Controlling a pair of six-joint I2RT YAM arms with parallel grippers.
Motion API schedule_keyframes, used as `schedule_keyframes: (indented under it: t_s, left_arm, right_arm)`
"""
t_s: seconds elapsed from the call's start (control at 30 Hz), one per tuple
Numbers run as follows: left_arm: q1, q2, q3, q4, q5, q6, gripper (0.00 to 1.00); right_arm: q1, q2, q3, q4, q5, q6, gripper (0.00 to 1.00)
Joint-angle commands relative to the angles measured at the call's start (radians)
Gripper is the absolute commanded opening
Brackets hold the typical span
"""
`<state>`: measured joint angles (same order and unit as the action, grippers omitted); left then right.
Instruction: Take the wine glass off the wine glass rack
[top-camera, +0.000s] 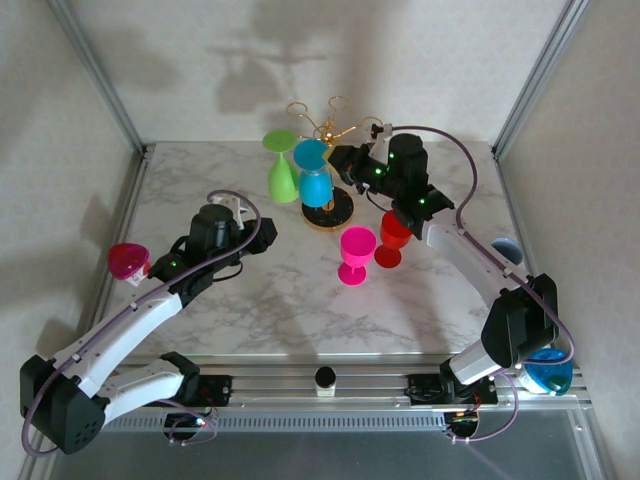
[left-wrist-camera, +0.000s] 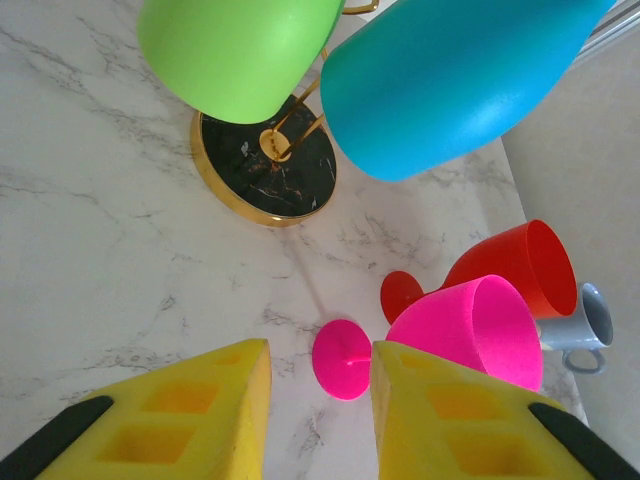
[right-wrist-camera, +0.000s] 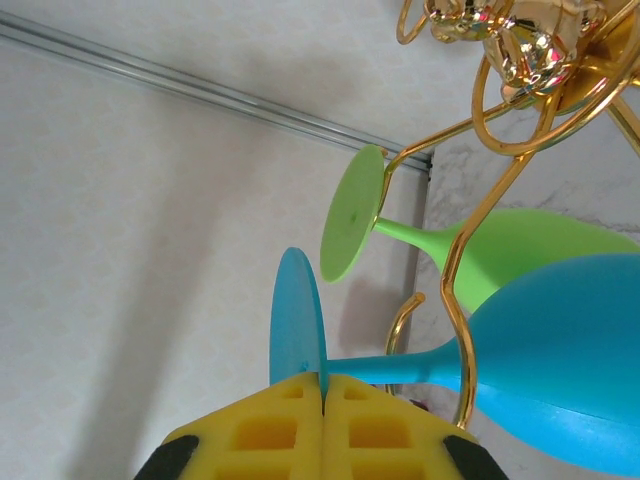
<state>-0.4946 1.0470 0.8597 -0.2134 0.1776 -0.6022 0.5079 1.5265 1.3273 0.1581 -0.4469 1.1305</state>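
Observation:
The wine glass rack (top-camera: 327, 128) is a gold wire stand on a round black base (left-wrist-camera: 266, 167). Two wine glasses hang upside down from its arms: a green one (top-camera: 283, 176) and a blue one (top-camera: 315, 184). My right gripper (right-wrist-camera: 322, 378) is shut on the rim of the blue glass's foot disc (right-wrist-camera: 296, 320), whose stem runs right past a gold arm (right-wrist-camera: 462, 300). In the top view that right gripper (top-camera: 343, 160) is beside the rack's top. My left gripper (left-wrist-camera: 320, 352) hangs open over the marble, nothing between its fingers.
A pink glass (top-camera: 356, 252) and a red glass (top-camera: 392, 238) stand upright on the table right of the rack base. A grey mug (top-camera: 506, 249) sits by the right edge, a blue cup (top-camera: 549, 370) near the right arm's base, and a magenta cup (top-camera: 127, 262) at the left edge.

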Motion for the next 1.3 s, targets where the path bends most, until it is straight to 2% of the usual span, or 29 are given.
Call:
schedule_keyframes:
  t_s: [0.0,0.43,1.27]
  left_arm:
    - [0.010,-0.021,-0.017,0.015,-0.022,-0.005,0.33]
    - [0.010,-0.028,-0.017,0.011,-0.029,-0.007,0.33]
    - [0.011,-0.043,-0.027,0.012,-0.038,-0.005,0.33]
  right_arm:
    - [-0.012,0.016,0.019,0.031,0.000,-0.002,0.00]
    - [-0.018,0.006,0.056,-0.061,0.056,-0.074,0.00]
    - [-0.039,0.070,0.148,-0.093,0.052,-0.085,0.00]
